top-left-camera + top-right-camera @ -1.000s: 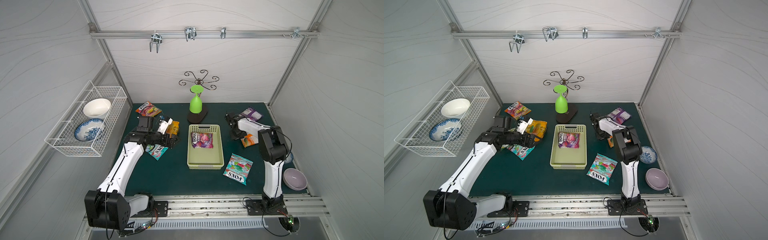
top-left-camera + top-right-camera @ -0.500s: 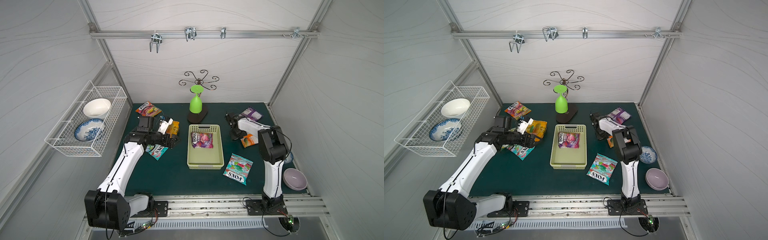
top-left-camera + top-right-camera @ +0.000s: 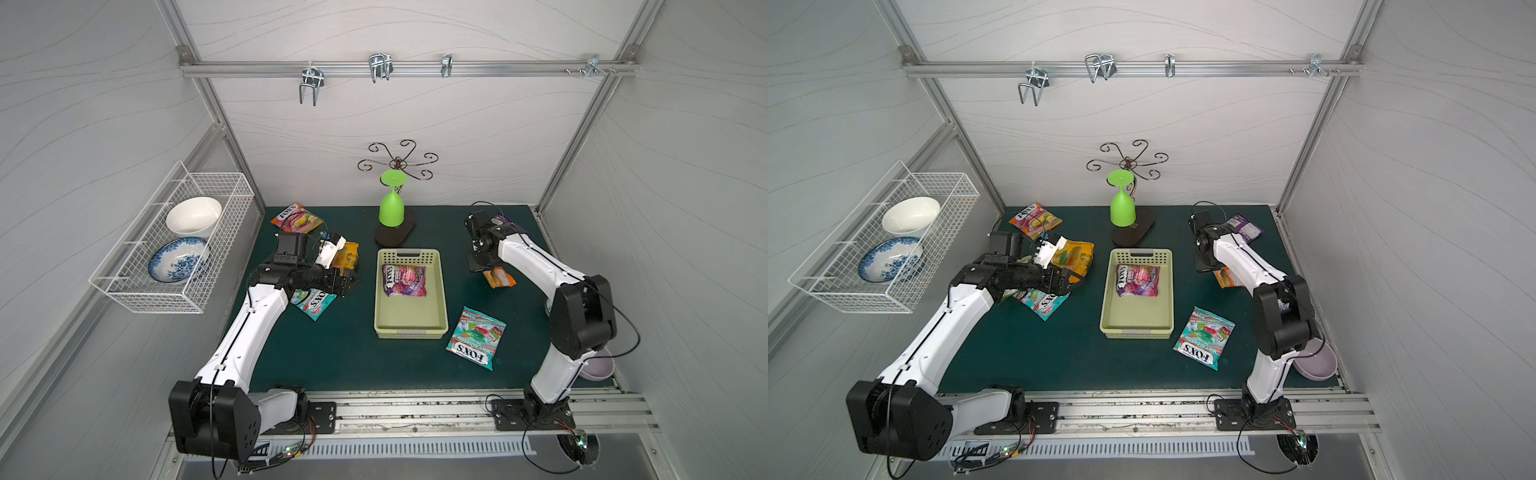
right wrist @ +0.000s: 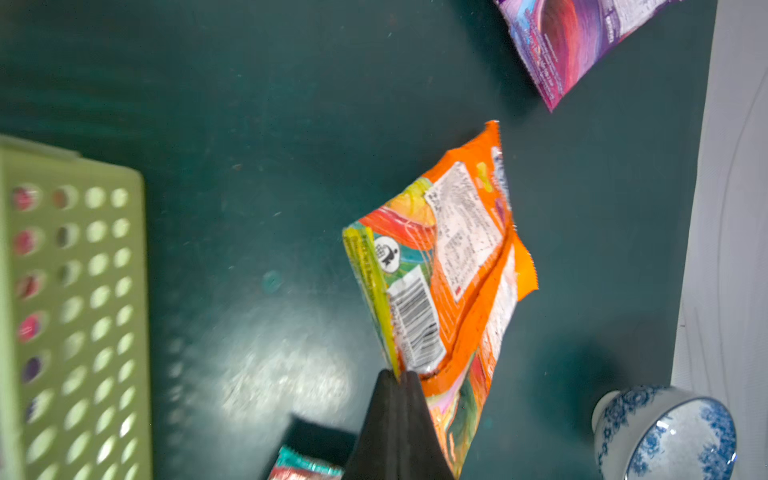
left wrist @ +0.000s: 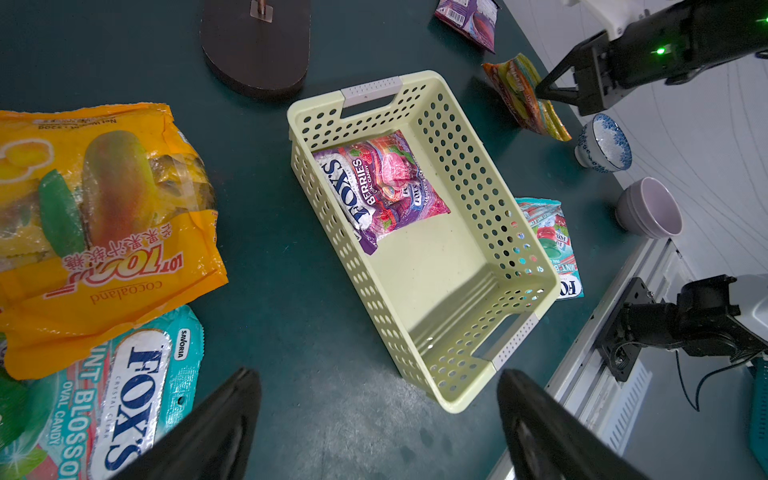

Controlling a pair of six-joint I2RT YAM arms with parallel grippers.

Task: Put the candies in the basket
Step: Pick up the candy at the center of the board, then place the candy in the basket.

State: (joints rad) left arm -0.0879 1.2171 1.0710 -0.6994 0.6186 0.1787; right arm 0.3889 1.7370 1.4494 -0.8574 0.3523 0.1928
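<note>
I am holding the right arm (image 3: 528,259) folded: its first link is standing up from the front rail, the elbow is bending sharply, and the long white link is reaching toward the far side of the desk (image 3: 332,353) with the wrist tipping downward. The right pincer (image 4: 397,376) is clenched, its two black tips pressing together on a corner of the orange bag (image 4: 457,266), and the rest of that bag is drooping away beyond the tips; I cannot tell whether its far edge is touching the desk. The basket (image 4: 75,291) is sitting off to one side of this pincer, apart from the bag, and a purple bag (image 4: 582,41) is lying farther out past the pinched one. I am stretching the left arm (image 3: 253,324) out long from its base, forearm roughly level, wrist pointing toward the basket. The left pincer (image 5: 378,399) is released, jaws spread wide and empty, hovering over bare desk just short of the basket. Ahead of this pincer, inside the basket, a purple berries bag (image 5: 382,187) is lying flat toward the far end. A yellow bag (image 5: 104,208) and a teal mint bag (image 5: 124,395) are lying just beside the left pincer, overlapping, and a second teal bag (image 5: 548,232) is lying beyond the basket from it.
</note>
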